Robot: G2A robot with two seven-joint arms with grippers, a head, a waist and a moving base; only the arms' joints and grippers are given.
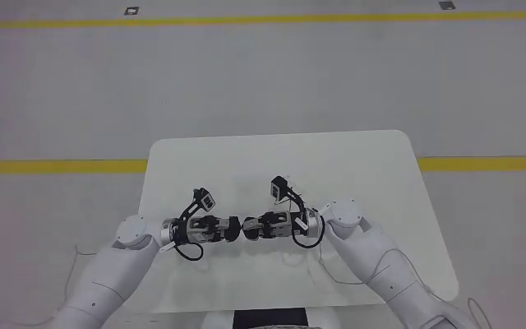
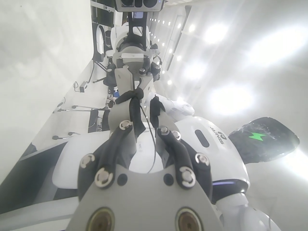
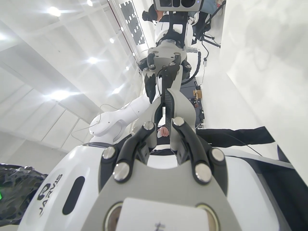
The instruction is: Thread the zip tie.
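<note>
Your right gripper (image 3: pixel 166 99) clamps the zip tie (image 2: pixel 151 131); your left gripper (image 2: pixel 145 102) stands part open, the tie between its fingers (image 2: pixel 138 118)

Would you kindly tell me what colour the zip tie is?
Black; the zip tie shows best in the left wrist view.

I'm running this from a robot lab: yellow tape lines (image 1: pixel 263 20) on the grey floor (image 1: pixel 263 82), a dotted calibration board (image 3: pixel 132 22), a tripod (image 3: pixel 208 40), one white table (image 1: pixel 362 164).
</note>
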